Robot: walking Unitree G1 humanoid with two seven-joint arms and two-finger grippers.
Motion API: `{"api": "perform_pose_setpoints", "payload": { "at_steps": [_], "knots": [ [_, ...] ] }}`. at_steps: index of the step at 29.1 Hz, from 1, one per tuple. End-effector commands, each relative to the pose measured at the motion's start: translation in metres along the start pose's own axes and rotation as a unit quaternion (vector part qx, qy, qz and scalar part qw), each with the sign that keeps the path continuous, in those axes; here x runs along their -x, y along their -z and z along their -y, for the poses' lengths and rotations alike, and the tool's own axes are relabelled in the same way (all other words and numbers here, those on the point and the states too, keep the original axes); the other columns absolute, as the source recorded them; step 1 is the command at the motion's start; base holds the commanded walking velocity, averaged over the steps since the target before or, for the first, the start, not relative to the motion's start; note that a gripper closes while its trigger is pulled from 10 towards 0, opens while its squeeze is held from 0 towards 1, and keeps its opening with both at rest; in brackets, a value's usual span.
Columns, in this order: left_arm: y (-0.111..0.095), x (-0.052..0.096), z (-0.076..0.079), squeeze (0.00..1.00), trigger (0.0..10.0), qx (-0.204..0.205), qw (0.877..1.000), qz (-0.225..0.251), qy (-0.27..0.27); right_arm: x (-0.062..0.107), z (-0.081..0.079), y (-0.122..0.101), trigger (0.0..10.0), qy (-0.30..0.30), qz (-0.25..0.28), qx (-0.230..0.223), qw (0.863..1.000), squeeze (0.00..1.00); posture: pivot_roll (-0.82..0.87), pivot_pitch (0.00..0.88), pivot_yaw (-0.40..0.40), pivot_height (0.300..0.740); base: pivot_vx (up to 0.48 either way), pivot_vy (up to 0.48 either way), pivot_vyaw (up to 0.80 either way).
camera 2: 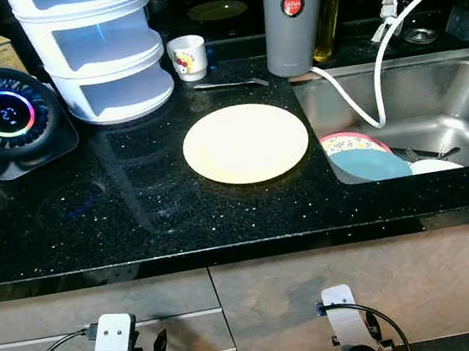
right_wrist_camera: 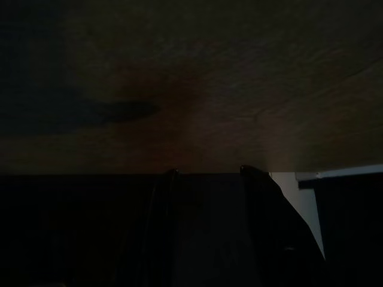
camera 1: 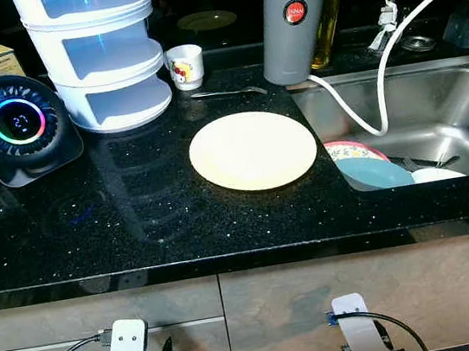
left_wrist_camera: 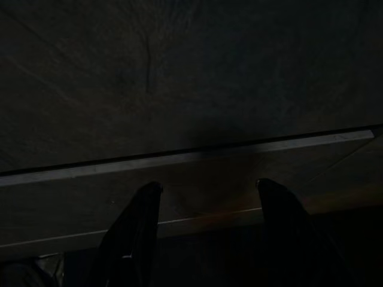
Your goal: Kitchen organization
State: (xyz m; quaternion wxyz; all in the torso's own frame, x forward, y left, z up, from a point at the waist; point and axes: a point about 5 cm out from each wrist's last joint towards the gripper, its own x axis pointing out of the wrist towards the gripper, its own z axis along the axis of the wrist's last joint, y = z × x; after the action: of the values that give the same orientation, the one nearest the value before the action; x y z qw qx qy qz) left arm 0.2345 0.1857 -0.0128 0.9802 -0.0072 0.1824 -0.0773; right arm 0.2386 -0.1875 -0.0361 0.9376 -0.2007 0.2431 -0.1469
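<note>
In the eye views, one pale yellow plate (camera 1: 253,150) lies flat at the centre of the frame on the black counter (camera 1: 136,224), just left of the sink (camera 1: 434,104), where three dishes (camera 1: 373,169) are stacked at the lower left; a single spoon (camera 1: 227,93) above the plate lies with its long axis left to right, bowl pointing right. In the left wrist view, the left gripper (left_wrist_camera: 206,233) faces a dark cabinet front (left_wrist_camera: 179,89) with its two fingers spread apart. In the right wrist view, the right gripper (right_wrist_camera: 206,227) likewise has its two fingers parted, holding nothing.
</note>
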Motion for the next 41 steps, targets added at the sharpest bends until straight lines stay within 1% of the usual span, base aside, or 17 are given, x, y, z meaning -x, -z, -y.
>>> {"api": "perform_pose_setpoints", "payload": {
  "at_steps": [1, 6, 10, 11, 12, 13, 15, 16, 20, 22, 28, 31, 32, 33, 34, 37, 41],
  "knots": [
    [0.007, 0.004, 0.002, 0.00, 10.0, 0.004, 1.000, -0.013, 0.002, 0.002, 0.000, 0.003, 10.0, 0.001, -0.002, -0.004, 1.000, 0.00, -0.01, 0.158, 0.003, 0.740, 0.000, 0.000, 0.00],
    [0.007, 0.005, 0.001, 0.00, 10.0, 0.014, 1.000, -0.011, -0.003, 0.001, 0.001, 0.002, 10.0, -0.001, 0.002, -0.001, 1.000, 0.00, -0.01, 0.147, 0.005, 0.740, 0.000, 0.000, 0.00],
    [0.000, 0.005, 0.000, 0.00, 10.0, 0.018, 1.000, 0.006, -0.005, 0.001, 0.003, 0.003, 10.0, 0.007, 0.001, -0.009, 1.000, 0.00, -0.01, 0.153, 0.002, 0.740, 0.000, 0.000, 0.00],
    [-0.003, 0.009, -0.001, 0.00, 10.0, 0.020, 0.999, 0.026, -0.007, 0.001, 0.004, 0.003, 10.0, 0.008, 0.001, -0.010, 1.000, 0.00, 0.00, 0.149, 0.010, 0.740, 0.000, 0.000, 0.00],
    [-0.003, 0.009, -0.001, 0.00, 10.0, 0.020, 0.999, 0.026, -0.007, 0.001, 0.004, 0.003, 10.0, 0.008, 0.001, -0.010, 1.000, 0.00, 0.00, 0.149, 0.010, 0.740, 0.000, 0.000, 0.00],
    [-0.005, 0.013, -0.002, 0.00, 10.0, 0.024, 0.999, 0.039, -0.009, 0.001, 0.004, 0.003, 10.0, 0.010, 0.000, -0.010, 1.000, 0.00, -0.01, 0.148, 0.009, 0.740, 0.000, 0.000, 0.00],
    [-0.007, 0.022, -0.003, 0.00, 10.0, 0.014, 0.998, 0.063, -0.001, 0.000, 0.004, 0.003, 10.0, 0.013, -0.004, -0.016, 1.000, 0.00, -0.01, 0.148, 0.009, 0.740, 0.000, 0.000, 0.00],
    [-0.007, 0.025, -0.003, 0.00, 10.0, 0.007, 0.998, 0.068, 0.006, 0.000, 0.004, 0.002, 10.0, 0.006, -0.001, -0.010, 1.000, 0.00, 0.00, 0.154, 0.007, 0.740, 0.000, 0.000, 0.00],
    [-0.007, 0.030, -0.002, 0.00, 10.0, 0.006, 0.997, 0.075, 0.009, 0.000, 0.004, 0.003, 10.0, 0.001, 0.002, -0.005, 1.000, 0.00, 0.00, 0.141, 0.008, 0.740, 0.000, 0.000, 0.00],
    [-0.012, 0.033, -0.004, 0.00, 10.0, 0.003, 0.996, 0.085, 0.007, -0.001, 0.004, 0.002, 10.0, -0.001, -0.001, -0.004, 1.000, 0.00, 0.00, 0.157, 0.002, 0.740, 0.000, 0.000, 0.00],
    [-0.015, 0.034, -0.005, 0.00, 10.0, 0.005, 0.996, 0.086, 0.004, 0.000, 0.002, 0.002, 10.0, 0.000, 0.000, -0.005, 1.000, 0.00, 0.00, 0.145, 0.005, 0.740, 0.000, 0.000, 0.00],
    [-0.021, 0.033, -0.003, 0.00, 10.0, 0.010, 0.996, 0.092, 0.007, 0.001, 0.002, 0.002, 10.0, 0.003, 0.000, -0.008, 1.000, 0.00, 0.00, 0.162, 0.007, 0.740, 0.000, 0.000, 0.00],
    [-0.027, 0.031, -0.002, 0.00, 10.0, 0.023, 0.995, 0.101, 0.005, 0.001, 0.002, 0.002, 10.0, 0.003, 0.001, -0.008, 1.000, 0.00, 0.00, 0.162, 0.007, 0.740, 0.000, 0.000, 0.00],
    [-0.027, 0.031, -0.002, 0.00, 10.0, 0.023, 0.995, 0.101, 0.005, 0.001, 0.002, 0.002, 10.0, 0.003, 0.001, -0.008, 1.000, 0.00, 0.00, 0.162, 0.007, 0.740, 0.000, 0.000, 0.00],
    [-0.034, 0.030, 0.000, 0.00, 10.0, 0.026, 0.994, 0.110, 0.011, 0.001, 0.001, 0.002, 10.0, 0.006, -0.002, -0.011, 1.000, 0.00, 0.00, 0.149, 0.007, 0.740, 0.000, 0.000, 0.00],
    [-0.044, 0.028, 0.004, 0.00, 10.0, 0.020, 0.992, 0.121, 0.028, 0.000, 0.000, 0.000, 10.0, 0.002, 0.002, -0.008, 1.000, 0.00, 0.00, 0.161, 0.007, 0.740, 0.000, 0.000, 0.00],
    [-0.042, 0.031, 0.006, 0.00, 10.0, 0.003, 0.992, 0.114, 0.044, 0.002, 0.000, 0.000, 10.0, 0.010, 0.003, -0.014, 1.000, 0.00, 0.00, 0.149, 0.011, 0.740, 0.000, 0.000, 0.00]
  ]
}}
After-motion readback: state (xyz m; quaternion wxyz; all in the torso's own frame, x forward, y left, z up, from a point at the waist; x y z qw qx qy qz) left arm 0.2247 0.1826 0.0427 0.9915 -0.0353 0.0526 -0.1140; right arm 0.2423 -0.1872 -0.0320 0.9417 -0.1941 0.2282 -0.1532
